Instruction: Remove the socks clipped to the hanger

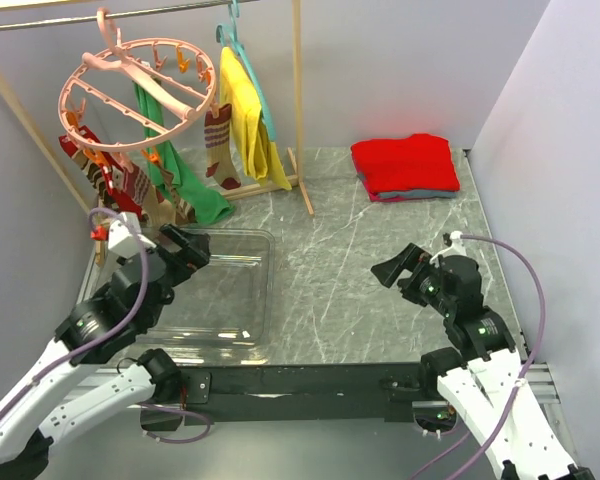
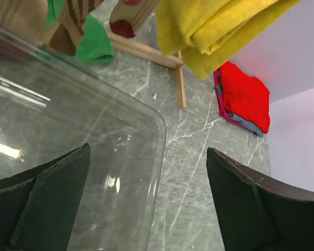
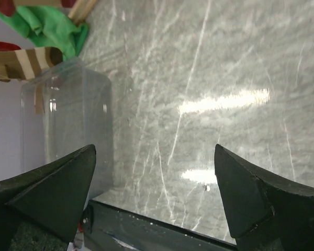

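Left claw point(image 2: 146, 204) and right claw point(image 3: 154, 196) are held wide open, empty; the round pink plastic hanger point(image 1: 155, 78) is seen only overhead, far-left corner.

The top view looks down from above and behind the arms. It takes in the whole table point(image 1: 380, 280), from the near edge to the far wall.

The left wrist view sits high over the clear bin point(image 2: 159, 125) on the left. It faces far and right, towards the folded red cloth point(image 2: 243, 97), with its own fingers point(image 2: 47, 204) in the bottom corners.

The right wrist view hangs close above the table point(image 3: 199, 104), tilted down and facing left.

All three views share the bin point(image 3: 68, 115) and the green cloth point(image 3: 52, 26).
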Available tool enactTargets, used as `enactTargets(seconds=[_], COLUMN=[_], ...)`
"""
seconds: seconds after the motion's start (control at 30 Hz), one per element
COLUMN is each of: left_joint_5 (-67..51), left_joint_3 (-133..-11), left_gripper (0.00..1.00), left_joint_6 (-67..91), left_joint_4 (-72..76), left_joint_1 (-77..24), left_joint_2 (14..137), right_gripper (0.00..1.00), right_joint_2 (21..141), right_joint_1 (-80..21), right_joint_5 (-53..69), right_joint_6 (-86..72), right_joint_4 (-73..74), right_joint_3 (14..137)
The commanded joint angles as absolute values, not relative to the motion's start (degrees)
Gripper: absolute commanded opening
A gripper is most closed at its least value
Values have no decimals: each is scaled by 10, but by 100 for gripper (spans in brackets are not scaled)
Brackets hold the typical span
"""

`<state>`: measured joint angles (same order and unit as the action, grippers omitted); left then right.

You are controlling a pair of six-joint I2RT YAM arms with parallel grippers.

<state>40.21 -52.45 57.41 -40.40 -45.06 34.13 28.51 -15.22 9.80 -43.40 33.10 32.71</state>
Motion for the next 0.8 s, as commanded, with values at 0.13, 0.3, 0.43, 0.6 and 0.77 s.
enactTargets(seconds=[0.13,0.3,0.43,0.6,0.77], left_joint_5=[249,274,382,444,358], left_joint_3=[-517,-533,-591,-673,-679], left_gripper=[96,96,96,96,98], left_joint_6=[410,432,415,378,343], left_joint_4=[-307,-311,-370,-412,-361], left_joint_1=[-451,-451,-451,-424,-330], left_joint_2=[290,303,372,477,520], right_gripper=[100,100,100,100,100], right_joint_2=[315,371,417,516,614], right_joint_1=[-150,-150,-207,-316,-392], right_joint_5=[125,238,214,136,126], right_joint_6=[-377,-357,-351,-326,-284], right_joint_4=[306,229,155,90,49], right_joint_3=[381,381,395,466,544])
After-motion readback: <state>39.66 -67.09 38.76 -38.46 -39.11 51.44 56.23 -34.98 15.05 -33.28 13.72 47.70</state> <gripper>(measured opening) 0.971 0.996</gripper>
